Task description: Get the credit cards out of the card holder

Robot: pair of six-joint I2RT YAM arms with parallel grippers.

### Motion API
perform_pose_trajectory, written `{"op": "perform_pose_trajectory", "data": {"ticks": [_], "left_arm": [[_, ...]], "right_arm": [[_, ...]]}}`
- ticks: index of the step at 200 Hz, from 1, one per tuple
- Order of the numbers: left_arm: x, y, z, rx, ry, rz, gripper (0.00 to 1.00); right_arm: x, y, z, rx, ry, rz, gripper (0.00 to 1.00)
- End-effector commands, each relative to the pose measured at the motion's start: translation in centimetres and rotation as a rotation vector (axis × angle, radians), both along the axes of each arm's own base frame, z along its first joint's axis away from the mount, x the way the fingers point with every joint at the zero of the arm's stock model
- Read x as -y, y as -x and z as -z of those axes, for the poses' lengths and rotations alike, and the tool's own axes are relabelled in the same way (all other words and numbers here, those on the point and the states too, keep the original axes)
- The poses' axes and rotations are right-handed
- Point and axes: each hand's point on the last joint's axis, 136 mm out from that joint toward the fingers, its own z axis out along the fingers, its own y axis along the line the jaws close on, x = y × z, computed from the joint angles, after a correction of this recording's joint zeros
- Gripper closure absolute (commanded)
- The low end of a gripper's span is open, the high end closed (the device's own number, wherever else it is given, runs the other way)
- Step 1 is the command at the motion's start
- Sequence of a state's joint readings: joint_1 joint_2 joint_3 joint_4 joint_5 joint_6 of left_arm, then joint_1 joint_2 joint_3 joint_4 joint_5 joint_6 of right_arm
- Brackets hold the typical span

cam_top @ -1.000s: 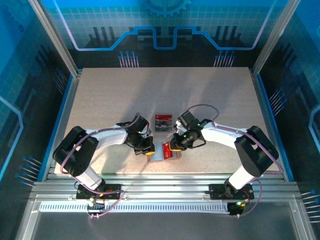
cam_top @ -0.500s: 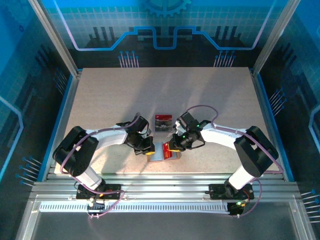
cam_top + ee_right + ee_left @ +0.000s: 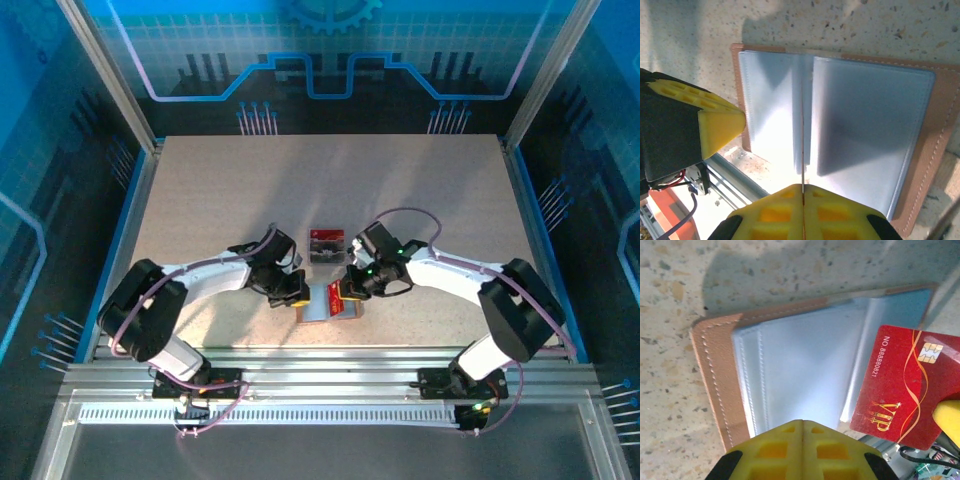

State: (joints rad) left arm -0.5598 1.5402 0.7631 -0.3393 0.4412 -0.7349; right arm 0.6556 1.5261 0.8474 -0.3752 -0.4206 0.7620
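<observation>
- The card holder (image 3: 318, 311) lies open on the table (image 3: 200, 200), pale blue pockets up, close to the near edge and between the two claws.
- The right gripper (image 3: 803, 192) is pinched tight on the red VIP card (image 3: 900, 390), which stands over the holder's right half.
- The left gripper (image 3: 802, 430) has its fingers pressed together with nothing between them, tips at the holder's left edge.
- A small tray (image 3: 327, 244) sits just beyond the holder, on the far side.

Two white-shelled arms, black at the joints: left arm (image 3: 215, 272) lower left, right arm (image 3: 450, 270) lower right, and purple cables (image 3: 405, 211) loop along both. Up close, the left gripper (image 3: 802, 435) shows yellow waffle-pocketed fingertips (image 3: 780, 440) on black.
</observation>
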Motion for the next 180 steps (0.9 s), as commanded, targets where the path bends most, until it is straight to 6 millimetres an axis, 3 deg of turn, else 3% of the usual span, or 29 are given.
{"op": "perform_pose_trajectory", "data": {"ticks": [1, 48, 101, 180], "left_arm": [[0.1, -0.6, -2.2, 0.023, 0.018, -0.025, 1.00], [-0.5, -1.3, -3.9, 0.073, 0.018, -0.041, 0.98], [-2.9, -1.1, -3.9, 0.083, 0.011, -0.095, 0.95], [-5.9, -0.4, -3.5, 0.089, -0.006, -0.166, 0.92]], "right_arm": [[0.6, 0.1, -1.7, 0.033, 0.011, -0.008, 0.94], [2.1, -1.5, -4.8, 0.165, 0.075, -0.108, 0.95], [3.9, -3.6, -7.4, 0.396, 0.249, -0.479, 0.98], [3.3, -7.8, -11.6, 0.741, 0.356, -1.025, 1.00]]}}
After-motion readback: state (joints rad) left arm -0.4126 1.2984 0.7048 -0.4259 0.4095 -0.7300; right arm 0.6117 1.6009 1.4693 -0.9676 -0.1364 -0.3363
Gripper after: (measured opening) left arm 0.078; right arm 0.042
